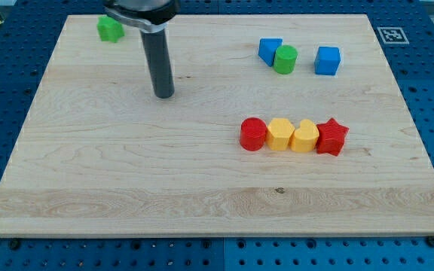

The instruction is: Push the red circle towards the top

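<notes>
The red circle lies right of the board's centre, at the left end of a touching row with a yellow hexagon, a yellow heart-like block and a red star. My tip rests on the board up and to the left of the red circle, well apart from it and touching no block.
A green block sits near the view's top left corner of the wooden board. A blue block, a green cylinder and a blue cube stand at the top right. A marker tag lies beyond the top right corner.
</notes>
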Motion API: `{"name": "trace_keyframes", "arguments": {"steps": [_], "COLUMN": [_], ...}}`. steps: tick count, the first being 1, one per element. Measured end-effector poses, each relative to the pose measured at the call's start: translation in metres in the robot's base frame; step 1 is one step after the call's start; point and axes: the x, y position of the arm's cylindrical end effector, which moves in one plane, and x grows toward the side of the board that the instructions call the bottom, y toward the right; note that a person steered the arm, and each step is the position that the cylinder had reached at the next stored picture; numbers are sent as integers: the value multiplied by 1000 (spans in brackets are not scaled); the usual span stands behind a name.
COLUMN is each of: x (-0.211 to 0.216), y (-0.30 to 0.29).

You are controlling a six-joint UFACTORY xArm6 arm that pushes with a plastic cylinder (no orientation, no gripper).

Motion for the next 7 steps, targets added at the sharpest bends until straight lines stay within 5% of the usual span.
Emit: {"name": "trace_keyframes", "arguments": {"steps": [1,3,4,5,7], "x": [4,108,137,119,58], "y": [9,34,102,156,149]}}
